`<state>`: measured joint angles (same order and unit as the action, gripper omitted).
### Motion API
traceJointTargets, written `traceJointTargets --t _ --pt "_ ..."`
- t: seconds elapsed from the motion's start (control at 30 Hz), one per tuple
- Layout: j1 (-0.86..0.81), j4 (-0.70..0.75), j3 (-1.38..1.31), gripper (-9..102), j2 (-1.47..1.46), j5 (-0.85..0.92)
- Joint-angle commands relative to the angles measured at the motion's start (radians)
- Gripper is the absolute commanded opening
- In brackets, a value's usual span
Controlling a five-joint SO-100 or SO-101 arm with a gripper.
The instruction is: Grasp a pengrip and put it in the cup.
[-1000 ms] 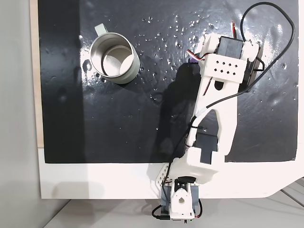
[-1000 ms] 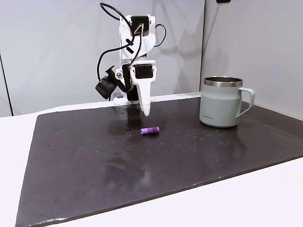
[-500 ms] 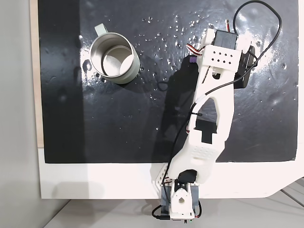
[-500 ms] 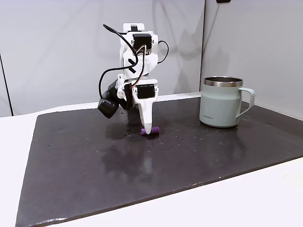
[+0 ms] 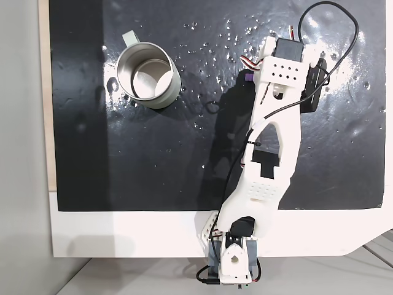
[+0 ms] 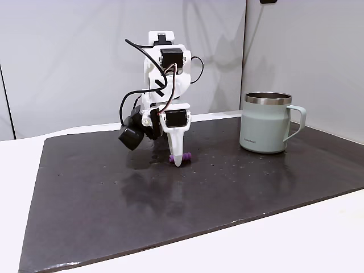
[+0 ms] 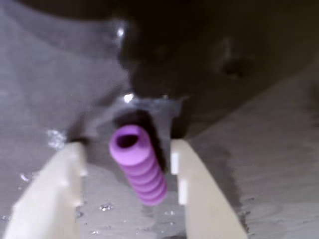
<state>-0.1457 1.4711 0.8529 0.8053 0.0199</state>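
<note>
The pengrip (image 7: pixel 138 165) is a small ribbed purple tube lying on the black mat. In the wrist view it lies between my two pale fingers (image 7: pixel 55 199), with a gap on each side. My gripper (image 7: pixel 127 149) is open and down at the mat, straddling it. From the side, a white fingertip (image 6: pixel 178 160) stands in front of the pengrip (image 6: pixel 187 156), whose ends show on both sides. From above, a purple end (image 5: pixel 248 78) peeks out left of the wrist. The cup (image 5: pixel 147 74), a metal mug with a handle, stands upright and apart (image 6: pixel 267 122).
A black mat (image 5: pixel 153 153) covers most of the white table (image 5: pixel 123 233). My white arm (image 5: pixel 270 160) stretches from its base at the near edge over the mat's right half. A black camera (image 6: pixel 131 136) hangs beside the wrist.
The arm has lowered. The gripper came down from above the mat until its fingertips stand on either side of the pengrip. Pengrip and cup have not moved.
</note>
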Motion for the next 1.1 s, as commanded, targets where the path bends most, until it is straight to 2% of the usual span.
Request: traceJointTargets --t 0.0,0.33,0.57,0.8,1.07 --pt "0.028 0.0 -0.046 9 0.006 0.008" --pt "0.015 0.012 -0.066 0 0.028 0.018" --pt "0.028 0.218 -0.351 0 0.026 0.009" --pt "0.04 0.218 -0.184 0 0.341 0.023" --pt "0.126 0.221 0.034 0 0.756 0.015"
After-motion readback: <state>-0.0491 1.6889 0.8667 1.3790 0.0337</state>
